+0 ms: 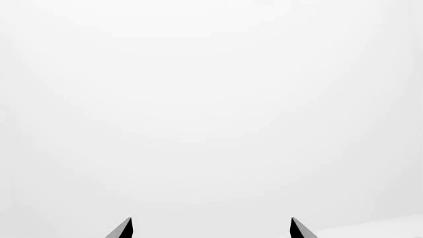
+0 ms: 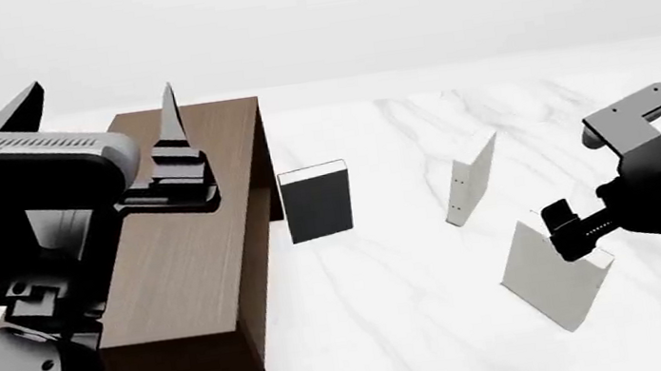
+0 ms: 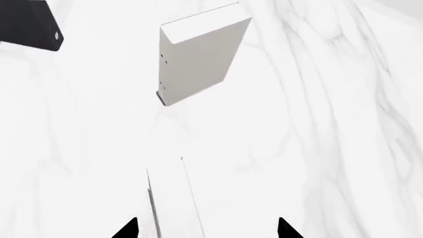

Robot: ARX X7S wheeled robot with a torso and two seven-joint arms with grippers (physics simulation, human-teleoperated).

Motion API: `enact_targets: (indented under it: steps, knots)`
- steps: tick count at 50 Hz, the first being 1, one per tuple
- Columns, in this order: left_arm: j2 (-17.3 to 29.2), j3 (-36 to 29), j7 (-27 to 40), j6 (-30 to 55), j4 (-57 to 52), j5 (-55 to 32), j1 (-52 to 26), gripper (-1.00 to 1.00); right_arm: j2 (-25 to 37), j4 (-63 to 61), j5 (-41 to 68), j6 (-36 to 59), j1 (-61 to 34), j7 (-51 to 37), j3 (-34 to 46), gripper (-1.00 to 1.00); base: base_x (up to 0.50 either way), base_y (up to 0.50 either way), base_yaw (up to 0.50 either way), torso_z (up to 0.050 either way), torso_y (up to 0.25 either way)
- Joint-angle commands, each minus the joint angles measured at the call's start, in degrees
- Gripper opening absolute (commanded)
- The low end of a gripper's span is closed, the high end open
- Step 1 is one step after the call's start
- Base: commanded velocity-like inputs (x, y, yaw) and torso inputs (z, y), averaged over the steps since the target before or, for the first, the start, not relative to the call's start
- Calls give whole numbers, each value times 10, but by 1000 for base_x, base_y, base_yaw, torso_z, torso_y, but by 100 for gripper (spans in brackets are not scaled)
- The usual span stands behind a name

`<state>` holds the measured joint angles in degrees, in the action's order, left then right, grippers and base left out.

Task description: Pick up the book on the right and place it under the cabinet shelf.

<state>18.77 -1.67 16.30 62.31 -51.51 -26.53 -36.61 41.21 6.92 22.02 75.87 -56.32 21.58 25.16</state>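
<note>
Three books stand upright on a white marble tabletop. The book, a plain pale grey slab, is nearest on the right, well apart from the dark wood cabinet shelf on the left. The right end effector hovers at its top edge, fingers spread, gripping nothing. The left end effector is raised and also spread. The book looks rigid, smooth, possibly slippery; pinching across its thickness near the top seems best

Black, blocky arms with grey housings: left arm carries a ribbed grey cap (upper left); right arm a grey bracket.
</note>
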Motion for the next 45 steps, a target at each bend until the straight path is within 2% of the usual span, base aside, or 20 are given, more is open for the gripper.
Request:
enact_targets:
  steps: [1, 45]
  knots:
    - [2, -2, 5, 1, -1, -3, -2, 100, -5, 15, 1, -22, 24, -4, -5, 100, 0, 0, 0, 0, 0]
    - [11, -7, 17, -4, 1, -15, 0, 100, -42, 119, -15, -121, 61, -1, 17, 100, 0, 0, 0, 0, 0]
